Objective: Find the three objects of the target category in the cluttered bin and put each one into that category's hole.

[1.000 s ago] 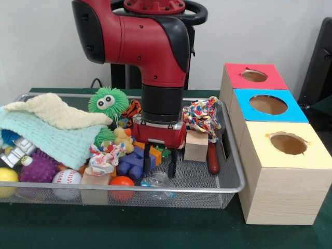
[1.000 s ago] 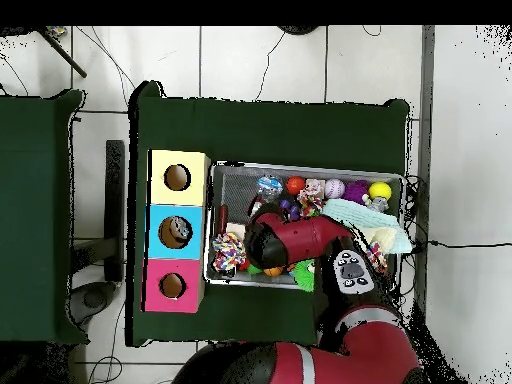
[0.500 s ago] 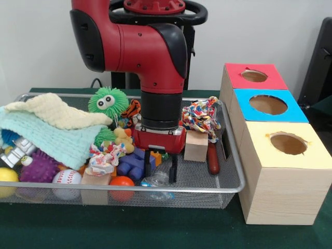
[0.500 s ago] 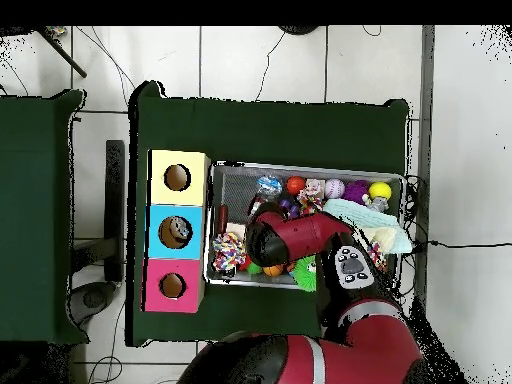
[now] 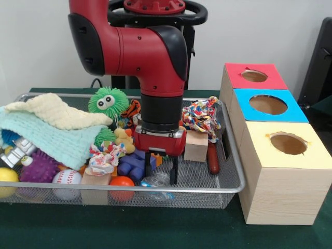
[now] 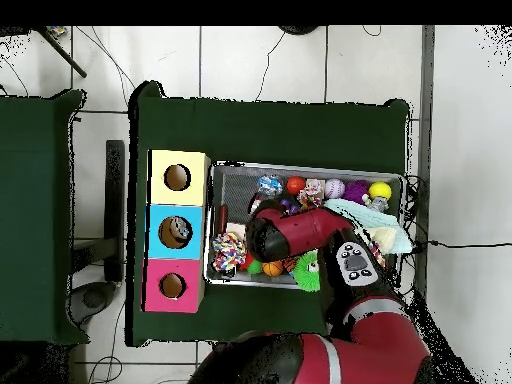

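Three wooden boxes sit in a row beside your wire mesh bin, each with a round hole in its coloured top: the red-topped box farthest back in the front view, the blue-topped box in the middle, the yellow-topped box nearest the camera. All of it rests on a dark green table cover, and from overhead you can see pale floor tiles around the table with thin cables trailing across them. A plain light wall stands behind the arm in the front view.

Your black two-fingered gripper hangs inside the bin with its fingers spread apart and nothing between them, just above a clear crumpled plastic piece near the front rim. A purple plastic block toy lies just beside the fingers.

Look across the bin and you find a multicoloured knotted rope toy on top of a plain wooden block, a green fuzzy ball with googly eyes, a mint green knitted cloth with a cream knitted cloth over it, a white baseball, an orange ball, a yellow ball and a purple spiky ball
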Available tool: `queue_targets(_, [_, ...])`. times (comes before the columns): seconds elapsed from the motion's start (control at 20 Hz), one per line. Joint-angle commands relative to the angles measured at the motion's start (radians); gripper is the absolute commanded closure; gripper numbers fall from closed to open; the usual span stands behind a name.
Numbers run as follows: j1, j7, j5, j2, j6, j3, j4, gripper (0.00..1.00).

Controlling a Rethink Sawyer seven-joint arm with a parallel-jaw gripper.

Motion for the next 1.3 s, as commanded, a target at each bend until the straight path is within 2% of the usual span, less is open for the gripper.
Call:
queue_targets(0.05, [-0.08, -0.322, -0.11, 0.151, 0.212, 0.132, -0.112, 0.0])
queue_targets(0.35, [-0.03, -0.212, -0.148, 0.158, 0.167, 0.082, -0.145, 0.0])
queue_targets(0.4, [-0.031, -0.197, -0.155, 0.158, 0.164, 0.084, -0.146, 1.0])
queue_targets(0.65, [0.011, -0.104, -0.154, 0.159, 0.114, 0.03, -0.164, 1.0])
queue_targets(1.3, [0.019, -0.083, -0.141, 0.163, 0.098, 0.008, -0.175, 1.0])
